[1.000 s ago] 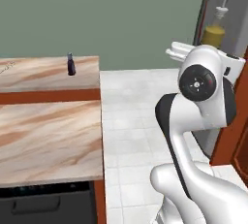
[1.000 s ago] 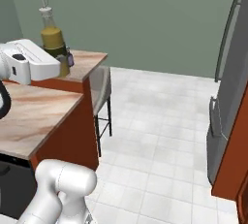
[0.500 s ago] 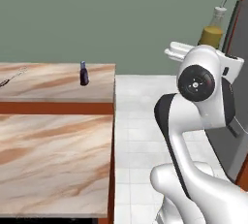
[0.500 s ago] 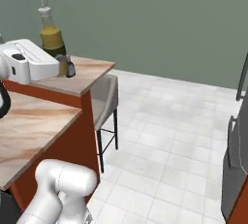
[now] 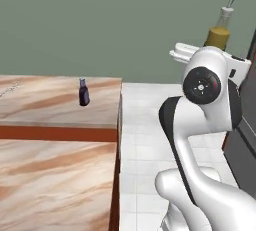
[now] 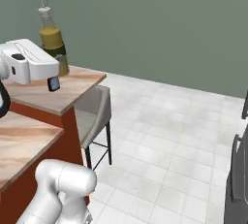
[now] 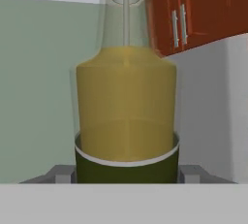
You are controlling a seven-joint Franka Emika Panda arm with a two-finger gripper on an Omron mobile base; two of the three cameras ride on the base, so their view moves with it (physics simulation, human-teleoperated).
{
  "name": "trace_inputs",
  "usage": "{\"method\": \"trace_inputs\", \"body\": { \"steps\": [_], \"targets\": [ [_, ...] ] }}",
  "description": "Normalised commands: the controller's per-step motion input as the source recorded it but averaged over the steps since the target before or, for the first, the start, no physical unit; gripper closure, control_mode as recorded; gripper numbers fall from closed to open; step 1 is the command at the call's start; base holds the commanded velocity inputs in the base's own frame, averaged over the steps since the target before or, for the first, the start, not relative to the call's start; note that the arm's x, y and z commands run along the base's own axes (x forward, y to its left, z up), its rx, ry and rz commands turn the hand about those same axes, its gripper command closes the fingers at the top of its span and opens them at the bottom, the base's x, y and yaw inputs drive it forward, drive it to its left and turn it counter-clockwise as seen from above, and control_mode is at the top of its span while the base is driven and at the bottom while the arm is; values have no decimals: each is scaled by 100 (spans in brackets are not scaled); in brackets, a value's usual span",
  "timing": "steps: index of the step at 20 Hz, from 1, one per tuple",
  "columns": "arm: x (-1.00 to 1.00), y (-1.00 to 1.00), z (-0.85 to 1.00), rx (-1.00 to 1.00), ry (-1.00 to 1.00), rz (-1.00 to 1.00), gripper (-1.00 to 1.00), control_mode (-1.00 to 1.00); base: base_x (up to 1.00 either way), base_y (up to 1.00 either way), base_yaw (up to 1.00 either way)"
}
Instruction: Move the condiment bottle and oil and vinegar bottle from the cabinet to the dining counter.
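Note:
The oil and vinegar bottle (image 7: pixel 126 106), olive-yellow with a thin pale spout, stands upright between my fingers. My gripper (image 7: pixel 127 174) is shut on its dark base. The bottle (image 5: pixel 220 31) rises above my white hand, and it (image 6: pixel 51 36) is held in the air short of the counter. The condiment bottle (image 5: pixel 84 92), small and dark, stands on the beige marble dining counter (image 5: pixel 40 102) near its right end. It (image 6: pixel 54 84) peeks out below my hand. The red-brown cabinet (image 7: pixel 213 9) with silver handles shows beyond the bottle.
A grey stool (image 6: pixel 94 114) stands at the end of the dining counter (image 6: pixel 77 85). A second marble slab (image 5: pixel 50 185) lies nearer to me. A dark tall appliance (image 5: pixel 245 125) stands at the right. Pale tiled floor (image 6: pixel 164 136) lies open between them.
The whole picture has shifted, so the base has moved: the dining counter and condiment bottle now sit further right in the left base view. The oil and vinegar bottle stays gripped.

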Motion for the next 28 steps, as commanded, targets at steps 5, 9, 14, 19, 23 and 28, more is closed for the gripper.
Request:
{"method": "trace_inputs", "body": {
  "steps": [5, 9, 14, 19, 23, 28],
  "targets": [
    [0, 0, 0, 0, 0, 0, 100, 100, 65, -35, 13],
    [0, 0, 0, 0, 0, 0, 100, 100, 64, -34, 14],
    [0, 0, 0, 0, 0, 0, 100, 100, 58, -35, 14],
    [0, 0, 0, 0, 0, 0, 100, 100, 54, -25, 25],
    [0, 0, 0, 0, 0, 0, 100, 100, 53, -20, 33],
    [0, 0, 0, 0, 0, 0, 100, 100, 46, -24, 36]
  ]
}}
